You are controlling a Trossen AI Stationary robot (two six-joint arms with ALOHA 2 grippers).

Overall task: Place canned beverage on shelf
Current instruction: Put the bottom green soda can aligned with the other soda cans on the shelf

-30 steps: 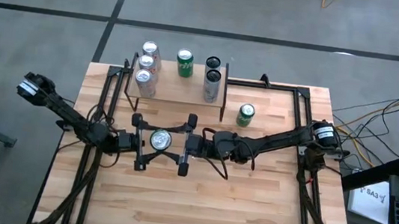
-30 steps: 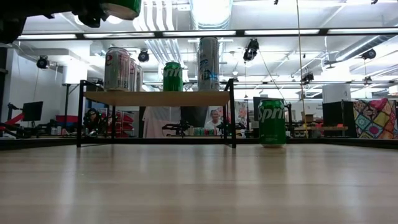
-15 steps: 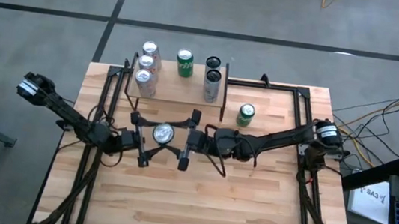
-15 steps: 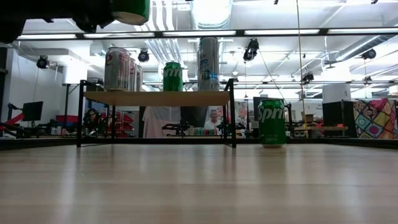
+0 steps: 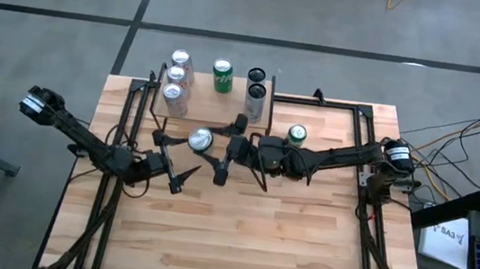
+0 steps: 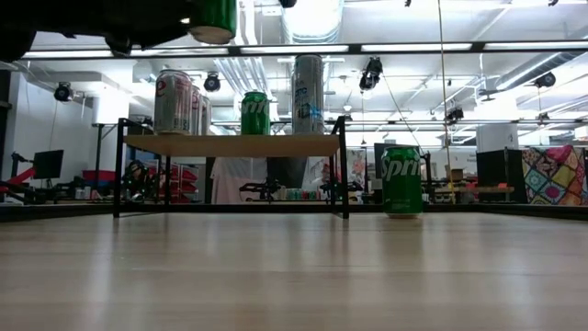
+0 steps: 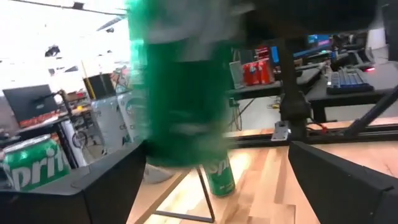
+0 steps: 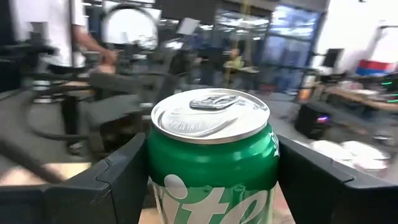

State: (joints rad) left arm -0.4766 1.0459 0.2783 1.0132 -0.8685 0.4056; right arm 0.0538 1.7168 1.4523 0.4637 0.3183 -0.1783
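I read the right gripper (image 5: 213,151) as closed on a green aluminium beverage can with a silver top (image 5: 200,139), both fingers pressed against its sides — the right wrist view shows the can (image 8: 211,155) clamped upright between them. The can is held in the air above the large light-wood tabletop (image 5: 238,234), just in front of the small raised light-wood shelf on thin black metal legs (image 5: 212,104); in the low view its base (image 6: 213,20) hangs higher than the shelf plank (image 6: 230,144).

The left gripper (image 5: 174,159) stands beside the can with its fingers spread wide, holding nothing.

On the shelf I count three silver cans (image 5: 175,80), one green can (image 5: 221,75) and two tall dark-topped cans (image 5: 255,94). A second green can (image 5: 296,137) stands on the tabletop — just right of the shelf.
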